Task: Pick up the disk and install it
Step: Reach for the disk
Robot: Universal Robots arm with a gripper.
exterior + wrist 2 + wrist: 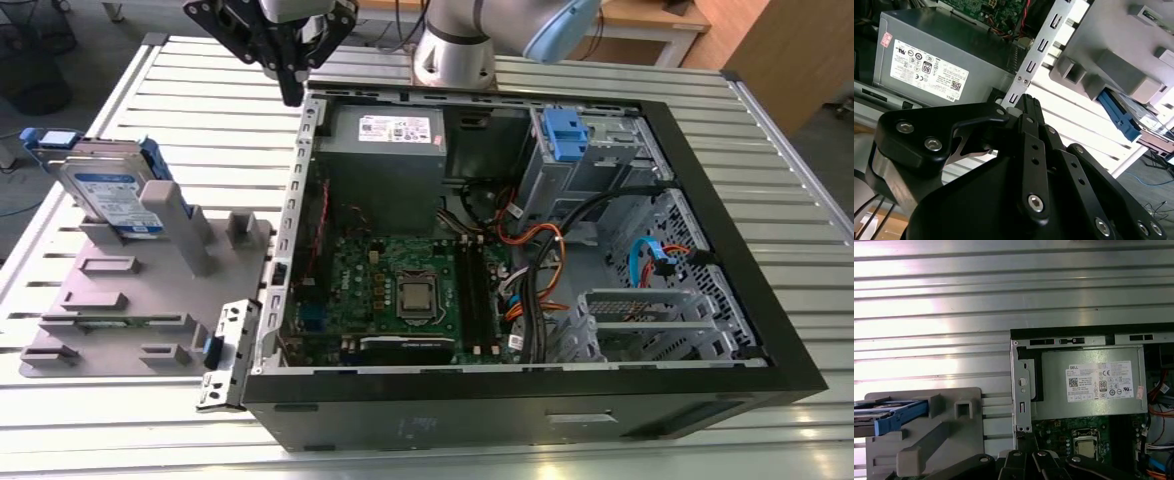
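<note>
No progress to report on this one so far. The disk [104,190] stands on edge, leaning a little, in the grey holder [134,290] on the exterior view's left, with its label facing out and blue rails down its sides. That puts it out on the slatted desk [747,130], well apart from the inside of the open computer case [743,250]. As I read it, the pick-up is not done and neither is the install, so both steps are left.

Look inside the case. The power supply [387,130] sits in the far left corner, the motherboard [400,290] lies flat on the case floor, and a blue latch [563,135] shows at the far right by the drive bays. There is no disk in there.

Now the end effector [291,95]. It hangs over the far left corner of the case, just above the rim beside the power supply and well apart from the disk. In the second wrist view the black fingers [1030,150] run together to a single tip. They are closed, with nothing between them, and as far as I can tell they touch nothing.

In the first wrist view the disk [899,415] lies off to one side in its holder, blue rail showing, and the end effector [1026,445] is nowhere near it.
</note>
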